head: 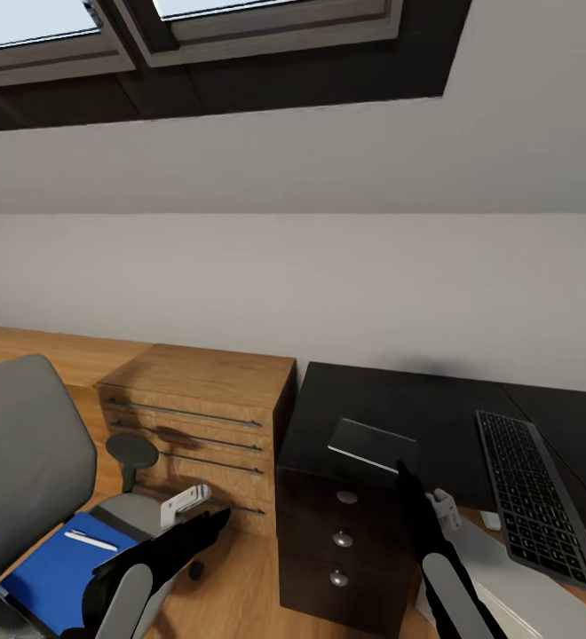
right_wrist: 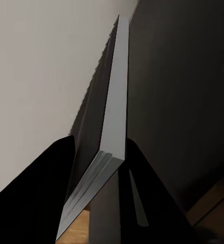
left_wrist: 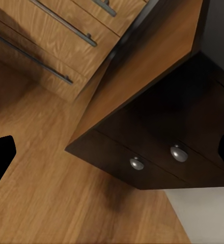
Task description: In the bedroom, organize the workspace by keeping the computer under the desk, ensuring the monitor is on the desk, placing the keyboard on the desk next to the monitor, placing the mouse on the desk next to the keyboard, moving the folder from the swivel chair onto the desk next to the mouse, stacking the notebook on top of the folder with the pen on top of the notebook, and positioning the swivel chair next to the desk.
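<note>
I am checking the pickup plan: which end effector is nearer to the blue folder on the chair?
Left. The left end effector hangs just beside the blue folder, while the right end effector is far across, holding the notebook over the desk.

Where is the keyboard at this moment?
The keyboard is at the head view's lower right, lying at the black desk's right part; in the right wrist view the right gripper clamps the notebook's edge.

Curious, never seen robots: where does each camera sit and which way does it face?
Head view: on the head, facing forward and down over desk, keyboard, swivel chair; both arms show.
Left wrist view: on the left arm, facing the desk's drawers; open jaws at the edges.
Right wrist view: on the right arm, along a thin slab between its jaws.
Head and left wrist share the drawers.
</note>
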{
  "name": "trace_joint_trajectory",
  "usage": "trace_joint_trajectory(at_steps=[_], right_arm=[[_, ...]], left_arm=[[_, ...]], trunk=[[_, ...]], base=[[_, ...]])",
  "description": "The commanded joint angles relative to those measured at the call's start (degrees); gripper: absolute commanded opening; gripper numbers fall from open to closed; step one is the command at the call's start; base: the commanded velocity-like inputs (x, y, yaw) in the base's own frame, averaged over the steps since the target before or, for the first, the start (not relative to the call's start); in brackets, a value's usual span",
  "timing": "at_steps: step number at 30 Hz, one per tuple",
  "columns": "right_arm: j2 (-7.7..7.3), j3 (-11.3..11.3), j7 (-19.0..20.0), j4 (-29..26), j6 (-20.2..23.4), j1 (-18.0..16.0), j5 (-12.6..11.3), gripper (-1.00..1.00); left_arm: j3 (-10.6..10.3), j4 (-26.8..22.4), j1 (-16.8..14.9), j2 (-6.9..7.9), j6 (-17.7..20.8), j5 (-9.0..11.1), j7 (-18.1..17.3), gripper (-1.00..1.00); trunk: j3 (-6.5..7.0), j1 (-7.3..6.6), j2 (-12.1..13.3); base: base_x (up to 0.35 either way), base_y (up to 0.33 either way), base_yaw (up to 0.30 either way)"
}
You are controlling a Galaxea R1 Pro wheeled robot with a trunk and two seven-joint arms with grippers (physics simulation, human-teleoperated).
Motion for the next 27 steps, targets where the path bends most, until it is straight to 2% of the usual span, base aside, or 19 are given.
trace_joint_trajectory(at_steps=[1,27], right_arm=[[-0.01,0.1,0.3,0.0,-0.3,0.0,-0.6,-1.00],[-0.15,0.2,0.3,-0.1,0.0,0.0,-0.6,-1.00]], left_arm=[[0.0,-0.1,0.0,0.01,0.1,0.6,0.6,1.00],[0.0,0.0,-0.1,-0.01,0.2,0.7,0.6,1.00]], trunk=[[-0.25,0.22,-0.4],[-4.91,5.93,-10.9]], base=[[0.000,0.000,0.000],[0.000,0.000,0.000]])
